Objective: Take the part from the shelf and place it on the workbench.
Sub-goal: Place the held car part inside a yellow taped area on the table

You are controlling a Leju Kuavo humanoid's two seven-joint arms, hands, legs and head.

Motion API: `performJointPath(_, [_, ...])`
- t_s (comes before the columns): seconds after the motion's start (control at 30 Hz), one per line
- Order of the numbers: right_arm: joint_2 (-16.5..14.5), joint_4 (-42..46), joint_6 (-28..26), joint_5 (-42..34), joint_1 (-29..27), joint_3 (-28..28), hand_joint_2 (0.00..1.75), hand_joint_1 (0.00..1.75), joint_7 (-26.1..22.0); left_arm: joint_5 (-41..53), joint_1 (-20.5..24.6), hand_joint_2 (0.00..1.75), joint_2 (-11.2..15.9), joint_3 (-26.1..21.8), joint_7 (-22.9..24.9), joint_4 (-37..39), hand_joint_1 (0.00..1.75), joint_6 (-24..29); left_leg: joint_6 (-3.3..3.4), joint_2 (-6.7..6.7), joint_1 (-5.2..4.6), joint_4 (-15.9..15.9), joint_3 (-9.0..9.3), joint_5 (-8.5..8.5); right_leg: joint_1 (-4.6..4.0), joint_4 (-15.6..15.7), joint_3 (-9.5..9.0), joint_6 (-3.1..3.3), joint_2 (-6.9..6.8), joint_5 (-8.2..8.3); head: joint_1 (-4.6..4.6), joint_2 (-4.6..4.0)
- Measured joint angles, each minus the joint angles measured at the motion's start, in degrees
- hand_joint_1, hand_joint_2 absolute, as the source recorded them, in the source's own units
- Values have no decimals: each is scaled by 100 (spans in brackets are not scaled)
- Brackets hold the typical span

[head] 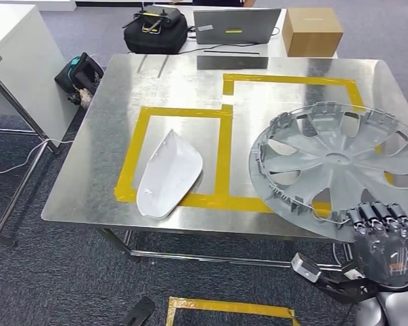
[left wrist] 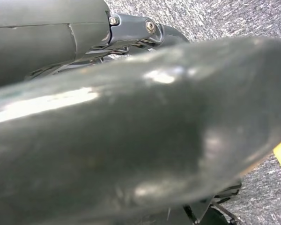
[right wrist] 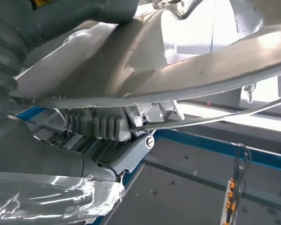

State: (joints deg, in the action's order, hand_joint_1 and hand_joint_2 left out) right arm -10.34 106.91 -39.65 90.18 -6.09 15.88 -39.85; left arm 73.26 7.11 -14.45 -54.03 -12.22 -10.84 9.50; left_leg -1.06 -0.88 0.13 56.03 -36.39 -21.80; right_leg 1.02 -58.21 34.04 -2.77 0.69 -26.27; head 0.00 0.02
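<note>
Nearest to us, at about five o'clock in the head view, our right robot hand (head: 384, 224) is clamped on the near rim of the wheel cover (head: 341, 159), dark fingers curled over the edge. The right wrist view shows the same grip from underneath, with the fingers (right wrist: 96, 124) hooked against the rim and its wire ring. We cannot tell how our left robot hand stands (its wrist view gives a dark blurred surface up close and little else).

The wheel cover hangs tilted over the tabletop (head: 115, 136) at about three o'clock, its far part above the yellow tape outline (head: 289, 80); we cannot say whether any part touches the metal yet. We judge it light but broad and springy: thin plastic spokes, small clips around the back that could snap, and a smooth face that may slip. The rim is the sensible hold, and lowering it flat looks kinder than dropping an edge.

Farther in, at about nine o'clock, a white mirror shell (head: 167, 173) lies in the other taped box. Beyond, toward twelve, sit a laptop (head: 235, 26), a black bag (head: 156, 30) and a cardboard box (head: 311, 30).
</note>
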Motion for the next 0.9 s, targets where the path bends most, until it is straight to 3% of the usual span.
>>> performJointPath(0.13, [87, -334, 1, 2, 169, 157, 175, 175, 226, -9, -25, 0, 25, 0, -30, 0, 0, 27, 4, 0, -4, 4, 0, 4, 3, 0, -4, -4, -1, 8, 0, 0])
performJointPath(0.2, [292, -549, 14, 1, 262, 98, 175, 175, 828, -16, -37, 0, 27, 0, -43, 0, 0, 81, 9, -1, -9, 6, -3, 7, 5, 0, -9, -11, -4, 13, -1, 0])
performJointPath(0.23, [486, -695, 62, 2, 354, -6, 175, 175, 1363, -19, -42, 0, 26, 0, -44, 0, 0, 92, 13, -2, -12, 7, -7, 10, 6, 0, -11, -15, -6, 17, 0, 0])
performJointPath(0.3, [1157, -1176, 231, 3, 844, -491, 175, 175, 3016, -17, -44, 0, 26, 1, -42, 0, 0, 96, 20, -3, -25, 9, -36, 23, 15, -4, 3, -30, -1, 39, -3, -1])
performJointPath(0.4, [2067, -2156, 386, 4, 2124, -1988, 175, 175, 6665, -7, -9, 0, 21, 3, -20, 0, 0, 90, 36, -10, -37, 10, -91, 72, 24, -9, 56, -45, -10, 76, 3, -1])
performJointPath(0.43, [2214, -2435, 389, 6, 2484, -2687, 175, 175, 7490, -3, -6, 0, 22, 3, -7, 0, 0, 87, 37, -9, -33, 11, -90, 84, 23, -8, 67, -40, -12, 83, 7, -1])
performJointPath(0.47, [2356, -2664, 394, 20, 2768, -3460, 175, 175, 7933, -2, -13, 0, 25, 2, 5, 0, 0, 84, 30, 0, -26, 13, -79, 88, 21, -6, 72, -32, -2, 89, 12, -1])
performJointPath(0.57, [2776, -3248, 386, 14, 3262, -5739, 175, 175, 7933, -1, -32, 0, 32, 2, 34, 0, 0, 79, 25, 31, -13, 15, -54, 85, 14, -3, 64, -24, 35, 95, 6, 0])
performJointPath(0.67, [2867, -3778, 364, -47, 3405, -7054, 175, 175, 7835, -32, -29, 0, 35, 2, 54, 0, 0, 86, 22, -2, 1, 15, -81, 101, -2, -6, 68, -21, -17, 94, -1, 0])
performJointPath(0.77, [2829, -4093, 348, -37, 3468, -7272, 175, 175, 7742, -63, -51, 0, 41, 1, 57, 0, 0, 92, 16, -72, 7, 15, -128, 129, -10, -10, 87, -20, -91, 93, 3, -1])
performJointPath(0.9, [2822, -4347, 348, -41, 3682, -7242, 175, 175, 7761, -61, -77, 0, 50, 0, 57, 0, 0, 92, 12, -73, 3, 17, -138, 129, -8, -5, 90, -22, -78, 100, 6, 0])
